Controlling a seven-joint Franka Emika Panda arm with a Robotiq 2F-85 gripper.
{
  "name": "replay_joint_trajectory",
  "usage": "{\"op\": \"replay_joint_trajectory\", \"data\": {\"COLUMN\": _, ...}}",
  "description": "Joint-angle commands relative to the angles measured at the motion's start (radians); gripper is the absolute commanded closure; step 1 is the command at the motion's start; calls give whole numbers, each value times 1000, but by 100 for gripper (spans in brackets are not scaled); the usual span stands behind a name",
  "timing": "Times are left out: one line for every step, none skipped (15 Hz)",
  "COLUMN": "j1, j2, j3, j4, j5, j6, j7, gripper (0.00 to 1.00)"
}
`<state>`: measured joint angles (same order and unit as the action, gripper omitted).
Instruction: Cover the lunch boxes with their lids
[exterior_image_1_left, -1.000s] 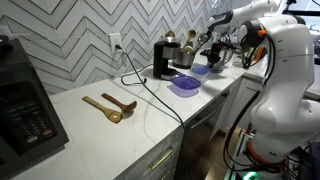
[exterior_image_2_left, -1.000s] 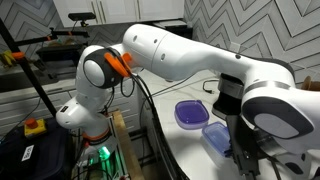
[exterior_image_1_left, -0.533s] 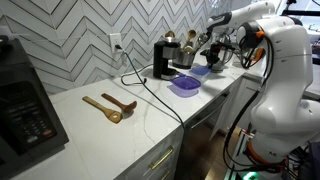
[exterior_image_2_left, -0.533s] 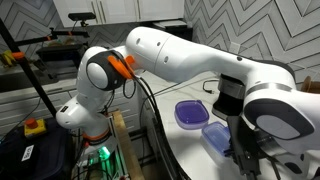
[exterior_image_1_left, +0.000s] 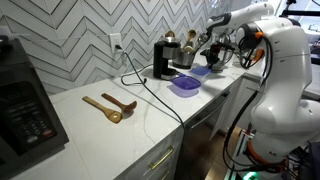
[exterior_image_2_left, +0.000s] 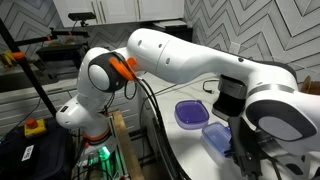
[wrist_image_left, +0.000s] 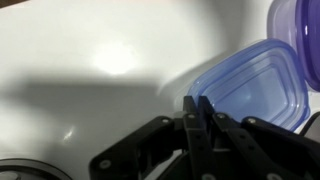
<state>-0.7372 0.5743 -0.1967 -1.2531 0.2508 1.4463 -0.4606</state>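
In the wrist view my gripper (wrist_image_left: 197, 104) is nearly shut, its two fingers pinching the rim of the blue lid. The tips sit at the near-left rim of the blue lid (wrist_image_left: 252, 88), which is above the white counter. The purple lid (wrist_image_left: 300, 28) shows at the top right corner. Both lids appear in both exterior views: purple lid (exterior_image_1_left: 184, 86) and blue lid (exterior_image_1_left: 200, 71), purple lid (exterior_image_2_left: 190, 113) and blue lid (exterior_image_2_left: 217, 137). I cannot tell whether a clear lunch box lies under either lid. The gripper shows in both exterior views.
A black coffee machine (exterior_image_1_left: 163, 60) stands behind the lids. A black cable (exterior_image_1_left: 150, 95) runs across the counter. Two wooden spoons (exterior_image_1_left: 110, 106) lie mid-counter and a dark appliance (exterior_image_1_left: 25, 100) stands at its near end.
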Motion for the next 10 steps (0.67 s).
{"op": "replay_joint_trajectory", "data": {"j1": -20, "j2": 24, "j3": 8, "j4": 41, "j5": -12, "j6": -28, "j7": -9, "gripper": 98}}
{"op": "replay_joint_trajectory", "data": {"j1": -21, "j2": 26, "j3": 8, "j4": 41, "j5": -13, "j6": -29, "j7": -9, "gripper": 98}}
{"op": "replay_joint_trajectory", "data": {"j1": -20, "j2": 27, "j3": 9, "j4": 38, "j5": -15, "j6": -27, "j7": -8, "gripper": 98}}
{"op": "replay_joint_trajectory", "data": {"j1": -21, "j2": 29, "j3": 9, "j4": 38, "j5": -15, "j6": -28, "j7": -9, "gripper": 98}}
{"op": "replay_joint_trajectory", "data": {"j1": -22, "j2": 30, "j3": 12, "j4": 38, "j5": -11, "j6": -28, "j7": -10, "gripper": 98}}
{"op": "replay_joint_trajectory", "data": {"j1": -22, "j2": 31, "j3": 13, "j4": 37, "j5": -9, "j6": -27, "j7": -10, "gripper": 98}}
{"op": "replay_joint_trajectory", "data": {"j1": -22, "j2": 33, "j3": 14, "j4": 37, "j5": -8, "j6": -29, "j7": -11, "gripper": 98}}
{"op": "replay_joint_trajectory", "data": {"j1": -22, "j2": 34, "j3": 15, "j4": 37, "j5": -7, "j6": -29, "j7": -11, "gripper": 98}}
{"op": "replay_joint_trajectory", "data": {"j1": -22, "j2": 36, "j3": 17, "j4": 37, "j5": -7, "j6": -29, "j7": -12, "gripper": 98}}
{"op": "replay_joint_trajectory", "data": {"j1": -22, "j2": 37, "j3": 18, "j4": 37, "j5": -7, "j6": -30, "j7": -12, "gripper": 98}}
